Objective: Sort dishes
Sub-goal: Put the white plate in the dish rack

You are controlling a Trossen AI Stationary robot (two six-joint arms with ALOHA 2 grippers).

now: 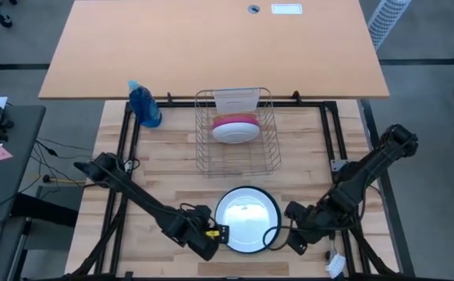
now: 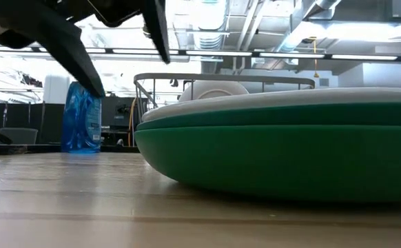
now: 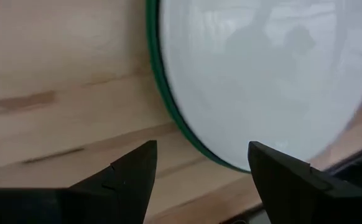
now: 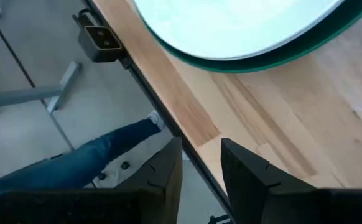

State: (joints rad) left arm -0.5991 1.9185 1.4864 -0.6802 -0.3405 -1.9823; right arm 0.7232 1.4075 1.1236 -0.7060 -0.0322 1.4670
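Nearest the table's front edge: a stack of two plates, a white plate (image 1: 246,215) lying on a dark green plate (image 2: 283,155), well in front of the wire rack (image 1: 236,131). Just to the left of this stack, the left gripper (image 1: 211,236), fingers (image 3: 122,177) spread apart and holding nothing, aimed at the green rim with the plate edge between the two tips in the left wrist view. Just to the right of the stack, the right gripper (image 1: 293,232), fingers (image 4: 162,171) only a little apart, also with nothing between them, pointing toward the table's front edge, where a leg in jeans (image 4: 75,165) shows below.

Farther back, inside the rack: a white plate in front of a magenta-pink plate (image 1: 235,121), standing on edge in the basket. Left of the rack, near the back edge, a blue spray bottle (image 1: 144,104).

Probably the step in hand: approach to the front stack, not yet a grasp. Next move, as a judgement: lower the left fingers over the rim of the top plate, close firmly, lift without dragging the green one, then carry toward the rack.
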